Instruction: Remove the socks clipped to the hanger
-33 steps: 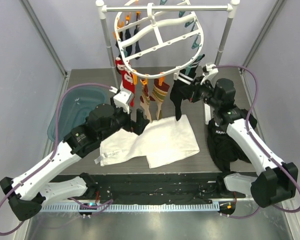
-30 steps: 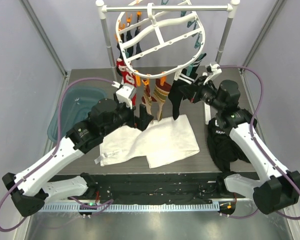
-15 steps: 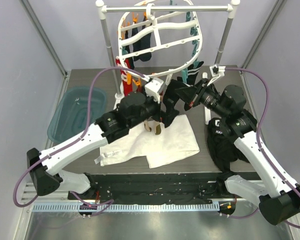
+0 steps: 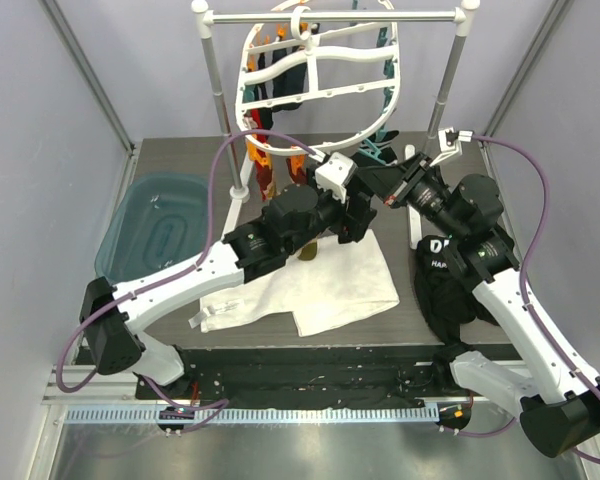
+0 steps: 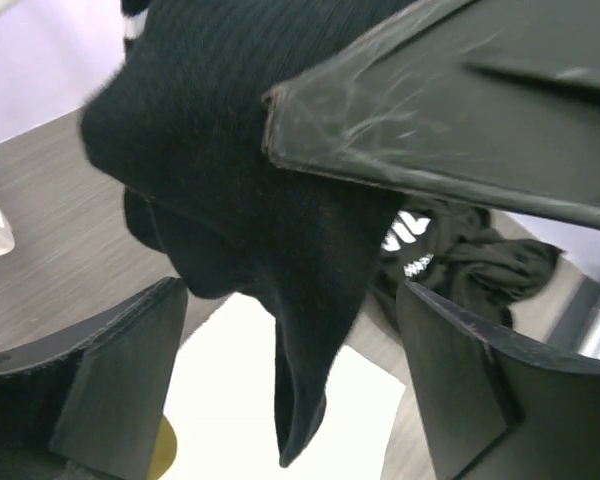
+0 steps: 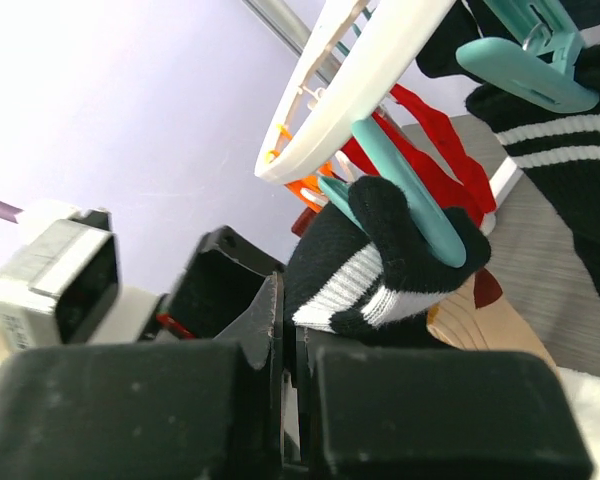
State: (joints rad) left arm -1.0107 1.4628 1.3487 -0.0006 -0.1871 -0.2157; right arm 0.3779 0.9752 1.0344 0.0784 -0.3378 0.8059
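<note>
Top external view: the hanger hangs tilted off the grey rail w/ socks clipped round it. A red sock is at its lower-left rim, dark socks sit higher on that side, more on its right. Job looks early, since no sock is plainly free of a clip. Both arms meet just under the hanger's lower rim. Left gripper: fingers wide, a black sock dangling in the gap, apparently unclamped. Right gripper: fingers squeezed to a slit just below a striped-cuff sock (maybe the same one), which a teal clip bites. Can't tell if cloth is pinched there. Prob. the step in hand is tugging that sock out. Tan bit under the left arm: clipped or loose, can't tell. Approx. every sock is left to do. Surface is a dark wood-grain table: white cloth below the hanger, black garment below-right of it, teal bin to its lower left. Room: plain pale lilac-grey wall panels behind the hanger.
</note>
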